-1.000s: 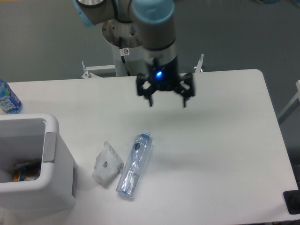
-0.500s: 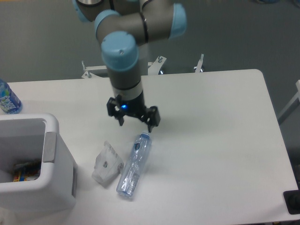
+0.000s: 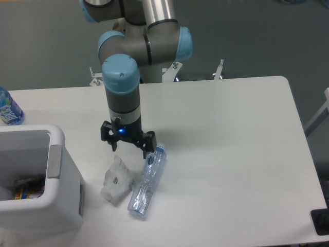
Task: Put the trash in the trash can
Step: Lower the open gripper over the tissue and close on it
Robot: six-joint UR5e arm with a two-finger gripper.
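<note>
A crumpled white paper wrapper [image 3: 116, 179] lies on the table just right of the trash can [image 3: 36, 177], a boxy white bin with a grey side panel at the left front. Beside the wrapper a crushed clear bottle [image 3: 146, 182] lies lengthwise, its blue cap end toward the arm. My gripper [image 3: 129, 150] hangs open just above and behind both pieces, its fingers spread over the wrapper's top edge and the bottle's cap end. Nothing is held between the fingers.
A water bottle with a bright blue label [image 3: 8, 108] stands at the table's far left edge. Some coloured items lie inside the bin. The white table [image 3: 241, 154] stretches to the right; a black object [image 3: 321, 221] sits at its front right corner.
The arm has swung left and toward the front, bringing the open gripper from the table's middle back down to a spot just above the wrapper and bottle. The trash has not moved.
</note>
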